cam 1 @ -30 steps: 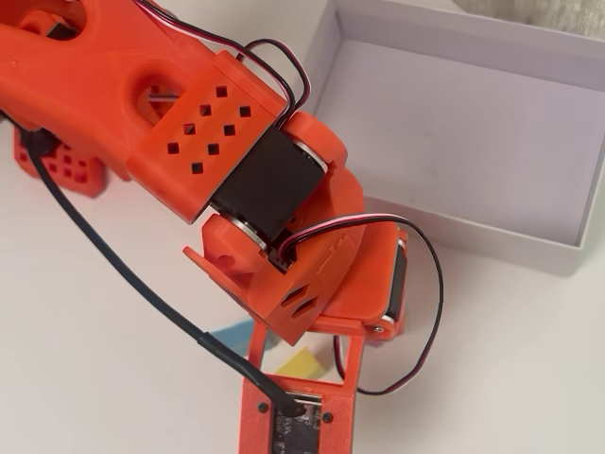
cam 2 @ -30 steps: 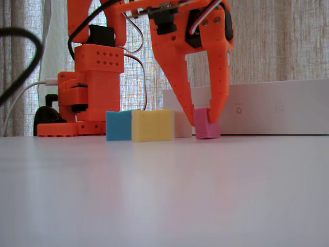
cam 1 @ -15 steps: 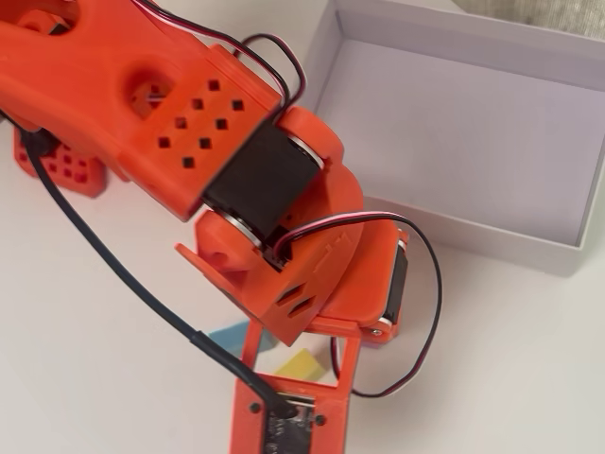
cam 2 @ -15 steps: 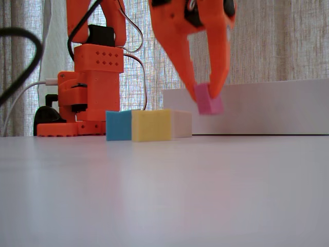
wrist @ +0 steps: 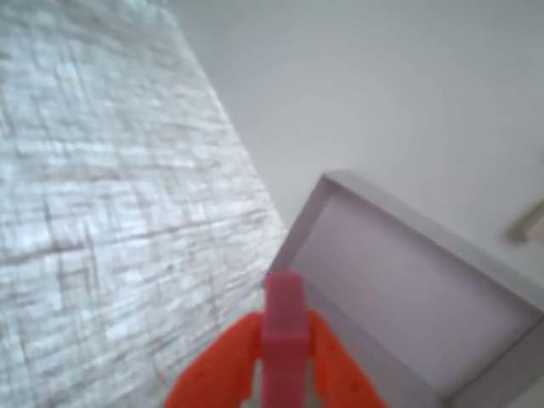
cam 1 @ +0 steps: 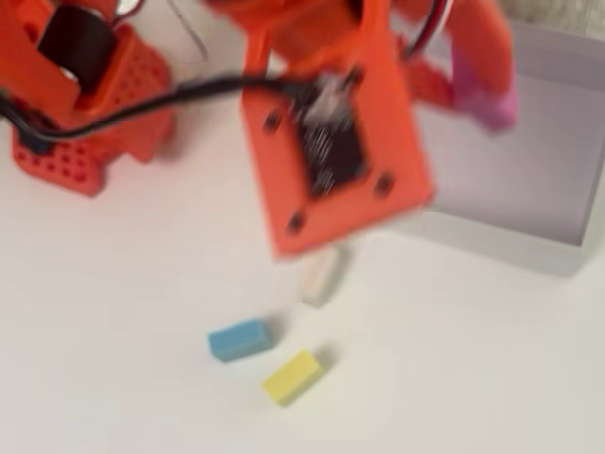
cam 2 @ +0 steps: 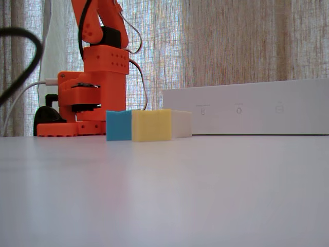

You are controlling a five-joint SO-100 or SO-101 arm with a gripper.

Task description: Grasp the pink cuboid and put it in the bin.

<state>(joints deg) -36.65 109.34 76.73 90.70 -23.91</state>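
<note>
On the desk, near edge: yellow block (cam 1: 292, 375), blue block (cam 1: 238, 340), cream block (cam 1: 319, 272) — untouched.
Gripper (wrist: 283, 374): clamped on the pink cuboid (wrist: 284, 340), long axis along the fingers.
Key relation: cuboid hangs over the bin (cam 1: 558, 248), near its back wall.
Change: was at desk level a second ago, now lifted out of the fixed view.

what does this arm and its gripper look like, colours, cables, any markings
The arm is bright orange printed plastic with black motor blocks. Its base carries a panel of small round holes. Black and white cables loop along it, and a white lead plugs in low on the left of the fixed view. The gripper has two tapering orange fingers. No lettering is readable.
</note>
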